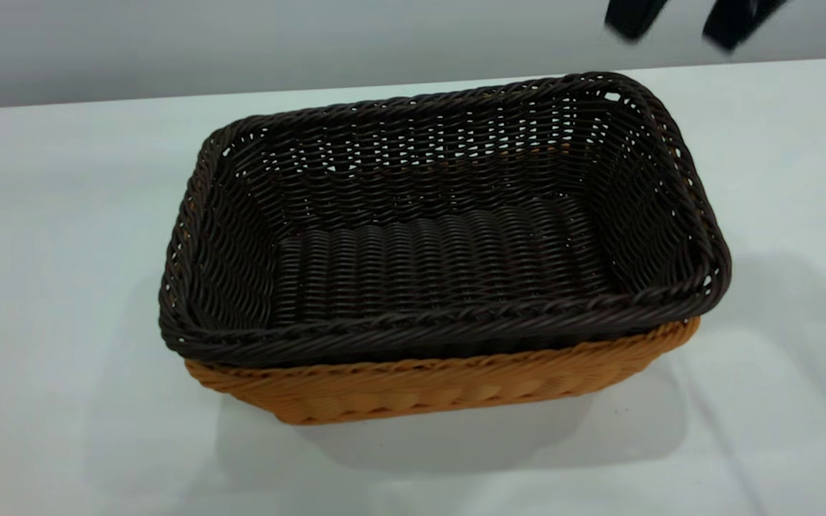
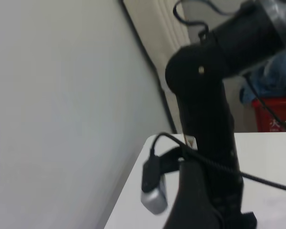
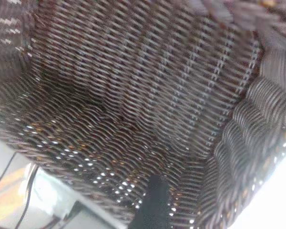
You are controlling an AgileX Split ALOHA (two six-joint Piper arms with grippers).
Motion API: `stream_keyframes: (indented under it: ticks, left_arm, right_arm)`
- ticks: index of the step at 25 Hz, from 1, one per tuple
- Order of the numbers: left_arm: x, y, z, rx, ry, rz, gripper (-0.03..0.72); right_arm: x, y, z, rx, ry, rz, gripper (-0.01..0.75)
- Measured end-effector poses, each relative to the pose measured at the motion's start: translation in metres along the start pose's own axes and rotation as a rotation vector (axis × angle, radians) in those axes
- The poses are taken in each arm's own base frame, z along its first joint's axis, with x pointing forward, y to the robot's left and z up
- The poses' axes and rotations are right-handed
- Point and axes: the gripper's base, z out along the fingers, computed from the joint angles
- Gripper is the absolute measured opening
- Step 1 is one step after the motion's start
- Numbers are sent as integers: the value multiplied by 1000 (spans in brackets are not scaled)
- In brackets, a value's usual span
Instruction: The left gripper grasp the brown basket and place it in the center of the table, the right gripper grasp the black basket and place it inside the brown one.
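The black basket (image 1: pixel 442 236) sits nested inside the brown basket (image 1: pixel 449 387) in the middle of the table (image 1: pixel 62 287). Only the brown one's near wall and rim show below the dark rim. My right gripper (image 1: pixel 682 20) hangs open above the baskets' far right corner, touching neither and holding nothing. In the right wrist view one finger (image 3: pixel 152 202) shows over the black basket's woven inside (image 3: pixel 133 95). My left gripper (image 2: pixel 200 205) is away from the baskets, a dark mass near a table corner, facing a wall.
A black arm segment (image 2: pixel 205 95) with a braided cable and a silver camera block (image 2: pixel 155 198) fills the left wrist view. A red bin (image 2: pixel 276 114) stands beyond the table edge. Bare tabletop surrounds the baskets on all sides.
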Motion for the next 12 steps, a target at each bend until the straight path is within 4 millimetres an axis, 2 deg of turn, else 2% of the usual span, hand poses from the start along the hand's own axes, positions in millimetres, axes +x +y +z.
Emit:
stream_keyframes:
  ticks: [6, 12]
  left_arm:
    - [-16, -2, -24, -21, -54, 21, 439]
    - [-28, -13, -48, 51, -88, 48, 363]
  right_arm:
    - [19, 27, -61, 15, -167, -55, 608]
    - [56, 59, -129, 37, -365, -110, 460]
